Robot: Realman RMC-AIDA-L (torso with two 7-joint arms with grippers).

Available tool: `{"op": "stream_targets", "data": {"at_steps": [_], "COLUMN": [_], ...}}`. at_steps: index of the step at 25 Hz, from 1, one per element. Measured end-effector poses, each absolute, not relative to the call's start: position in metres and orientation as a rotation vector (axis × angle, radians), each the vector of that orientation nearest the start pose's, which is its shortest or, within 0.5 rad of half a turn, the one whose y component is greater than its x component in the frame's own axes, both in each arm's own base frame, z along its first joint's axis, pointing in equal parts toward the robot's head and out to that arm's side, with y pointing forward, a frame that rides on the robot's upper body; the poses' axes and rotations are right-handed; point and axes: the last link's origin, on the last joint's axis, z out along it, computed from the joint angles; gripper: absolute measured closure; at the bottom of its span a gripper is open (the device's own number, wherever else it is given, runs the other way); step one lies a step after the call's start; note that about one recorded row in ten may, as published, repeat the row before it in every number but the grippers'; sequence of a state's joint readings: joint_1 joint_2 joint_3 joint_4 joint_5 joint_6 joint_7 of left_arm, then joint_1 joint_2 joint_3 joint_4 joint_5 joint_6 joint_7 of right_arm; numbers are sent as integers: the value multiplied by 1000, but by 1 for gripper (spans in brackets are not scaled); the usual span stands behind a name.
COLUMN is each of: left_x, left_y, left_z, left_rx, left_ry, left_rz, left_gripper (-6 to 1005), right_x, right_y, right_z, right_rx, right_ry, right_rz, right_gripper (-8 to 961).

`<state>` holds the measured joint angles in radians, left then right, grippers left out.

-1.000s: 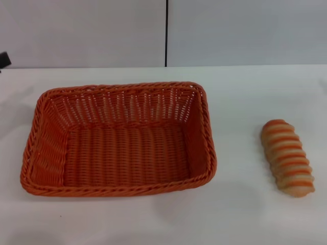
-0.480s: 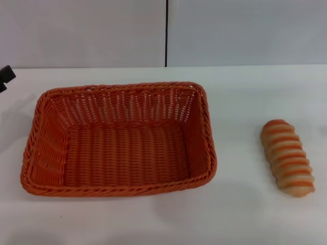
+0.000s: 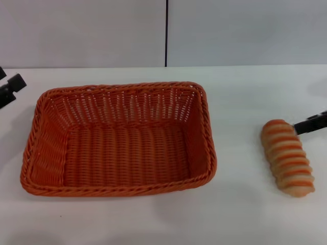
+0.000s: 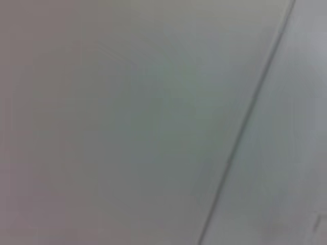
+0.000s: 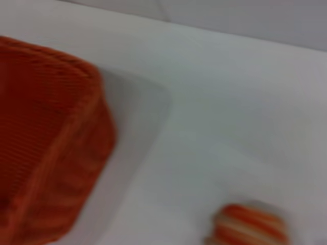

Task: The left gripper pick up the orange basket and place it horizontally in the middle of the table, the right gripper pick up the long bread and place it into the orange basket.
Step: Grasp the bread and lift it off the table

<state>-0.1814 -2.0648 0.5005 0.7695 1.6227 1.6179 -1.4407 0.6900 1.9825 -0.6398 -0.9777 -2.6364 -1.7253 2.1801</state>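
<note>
- The left gripper [image 3: 10, 88] is seen only as black tips at the left edge of the head view, above the table [image 3: 245, 214] and apart from the basket [image 3: 118, 139]; whether its fingers are spread or pressed together cannot be told.
- The right gripper [image 3: 312, 123] is seen as one black tip at the right edge of the head view, at the far end of the bread [image 3: 287, 157]; contact cannot be told, nor whether the fingers are spread or closed.
- The bread is laid on the table to the right of the basket, well apart from it, striped side up, its length running from far to near.
- The basket is set on the table left of centre, its long side across the view, and nothing is held in it.
- In the right wrist view, a corner of the basket [image 5: 46, 148] and one end of the bread [image 5: 249, 228] are shown on the table [image 5: 219, 102], blurred.
- In the left wrist view, only a pale grey surface crossed by a dark line is shown.
</note>
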Motion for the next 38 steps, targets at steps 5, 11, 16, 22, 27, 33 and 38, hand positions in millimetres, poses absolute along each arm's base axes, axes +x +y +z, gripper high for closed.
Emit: {"op": "stream_targets", "data": {"at_steps": [5,11,16,22,27,33,38], "left_x": [-336,-335,-334,-334,-333,-333,-333], "left_y": [248,248,249,250,251,251,251], "left_z": [88,86,86,84,84,83,84], "left_rx": [-2130,-2115,-2118,-2119,-2123,-2121,-2119], "left_ry": [-742,-759,-760,-766,-766,-769,-769], "left_rz": [-1034,-1071,-1078,-1086,-1089,-1092,-1091], "left_gripper": [229,229,229,229,229,229,229], "right_x": [272,280,285,289,289,282,260], "right_y": [362,362,365,367,368,371,371], "right_z": [58,48,50,47,45,52,73], "right_rx": [-2607,-2597,-2552,-2531,-2530,-2516,-2511], "right_ry": [1331,1328,1341,1342,1325,1290,1255], "right_rz": [-116,-179,-173,-170,-156,-99,-29], "right_gripper": [356,355,355,412,486,569,607]}}
